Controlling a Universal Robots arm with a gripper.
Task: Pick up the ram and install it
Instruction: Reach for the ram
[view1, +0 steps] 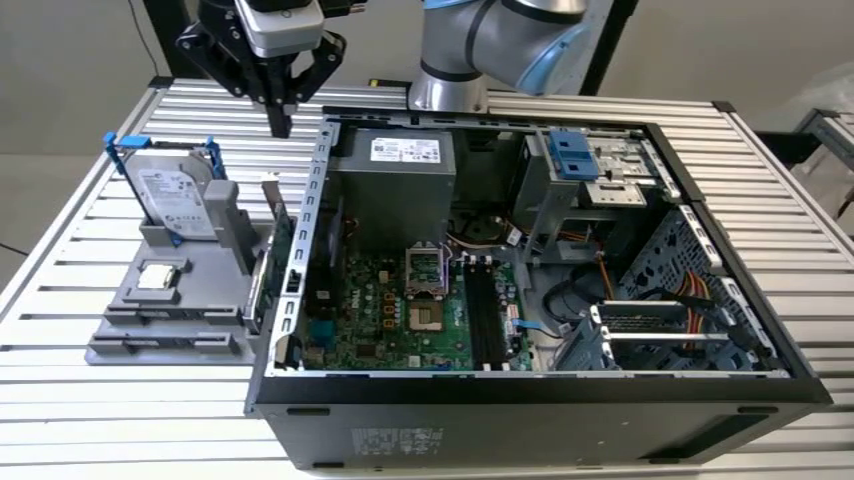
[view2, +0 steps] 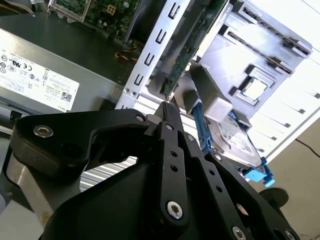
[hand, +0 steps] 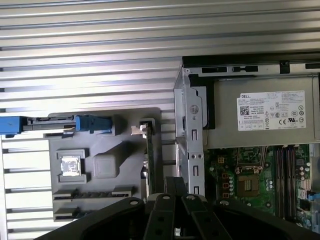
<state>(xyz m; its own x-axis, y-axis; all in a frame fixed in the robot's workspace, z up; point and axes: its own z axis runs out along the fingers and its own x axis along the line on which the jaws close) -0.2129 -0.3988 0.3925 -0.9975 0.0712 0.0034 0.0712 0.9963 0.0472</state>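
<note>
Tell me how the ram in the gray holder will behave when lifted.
The ram is a thin board standing on its edge in the gray holder, so it is probably light and stiff. Being so narrow, it may tip if pushed sideways.

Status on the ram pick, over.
Gripper shut, empty, high up, off to the side of the ram. Ram on edge in gray holder, not gripped. Case wall close beside it, hard drive on the other side.

End of the ram behind the pincer, first wrist view
</note>
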